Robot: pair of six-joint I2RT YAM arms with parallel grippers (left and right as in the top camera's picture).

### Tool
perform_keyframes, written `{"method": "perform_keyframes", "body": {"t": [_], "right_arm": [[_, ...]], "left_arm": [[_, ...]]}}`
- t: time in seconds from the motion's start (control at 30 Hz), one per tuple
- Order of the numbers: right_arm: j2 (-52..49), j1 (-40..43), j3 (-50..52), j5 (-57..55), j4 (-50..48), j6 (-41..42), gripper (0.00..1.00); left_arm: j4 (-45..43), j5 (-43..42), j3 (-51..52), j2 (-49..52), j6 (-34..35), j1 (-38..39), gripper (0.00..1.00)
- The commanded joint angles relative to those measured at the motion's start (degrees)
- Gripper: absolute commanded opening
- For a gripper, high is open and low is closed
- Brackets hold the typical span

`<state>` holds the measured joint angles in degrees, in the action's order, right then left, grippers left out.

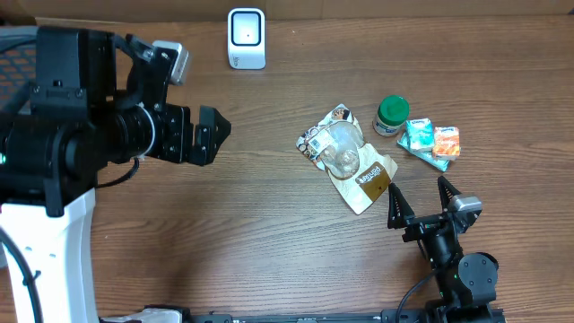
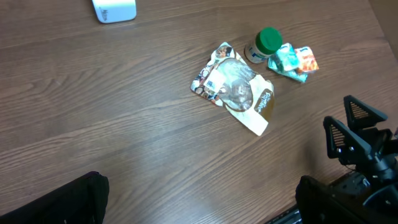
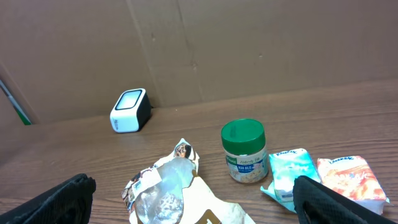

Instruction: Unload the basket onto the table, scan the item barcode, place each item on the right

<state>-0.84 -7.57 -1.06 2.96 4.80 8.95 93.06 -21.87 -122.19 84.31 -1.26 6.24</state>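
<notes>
Pouch: a crinkled clear-and-tan plastic snack pouch lies flat on the brown wood-grain worktop, right of centre. Pale contents show through its clear window; what they are I cannot tell.
Jar: a small white jar with a green screw lid stands upright near the pouch's far right corner. The lid is on, so the contents are hidden.
Packets: a teal soft packet lies against the jar's right side, and an orange packet touches the teal one. Both look sealed.
Scanner: a white rounded box scanner stands at the far edge of the worktop, in front of a brown cardboard wall and well apart from the goods.
My left fingers: the left gripper hangs spread wide and holding nothing, left of the pouch and well apart from it, with bare worktop between.
My right fingers: the right gripper is also spread wide and holds nothing, near the pouch's near end but not touching it. From this wrist the jar and packets sit directly ahead, with the scanner beyond them to the left.
</notes>
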Motion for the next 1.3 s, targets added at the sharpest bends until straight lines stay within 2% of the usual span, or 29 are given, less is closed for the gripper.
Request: {"method": "perform_keyframes", "body": {"t": [0.0,0.3,0.43,0.67,0.7,0.97,1.0,1.13,1.27], "right_arm": [[0.7,0.3,0.6,-0.3,-0.2,0.0,1.0],[0.7,0.2,0.6,-0.3,-0.2,0.0,1.0],[0.7,0.3,0.6,-0.3,-0.2,0.0,1.0],[0.7,0.3,0.6,-0.3,-0.2,0.0,1.0],[0.7,0.3,0.6,-0.3,-0.2,0.0,1.0],[0.7,0.3,0.6,-0.3,-0.2,0.0,1.0],[0.7,0.3,0.6,-0.3,-0.2,0.0,1.0],[0.7,0.3,0.6,-0.3,-0.2,0.0,1.0],[0.7,0.3,0.6,-0.3,-0.2,0.0,1.0]], "left_arm": [[-0.3,0.0,0.7,-2.1,-0.3,0.3,1.0],[-0.4,0.8,9.5,-9.5,-0.3,0.3,1.0],[-6.4,3.1,16.3,-14.0,-0.7,0.2,0.99],[-32.3,3.0,36.0,-25.0,-4.1,0.1,0.99],[-41.2,3.0,43.6,-28.8,-4.1,0.1,1.0],[-72.5,2.8,73.4,-43.4,-4.1,0.1,1.0],[-78.8,2.8,80.5,-47.1,-4.1,0.1,0.99],[-88.2,3.0,92.5,-54.7,-6.7,0.1,1.0],[-92.9,3.0,102.1,-63.0,-10.3,0.1,1.0]]}}
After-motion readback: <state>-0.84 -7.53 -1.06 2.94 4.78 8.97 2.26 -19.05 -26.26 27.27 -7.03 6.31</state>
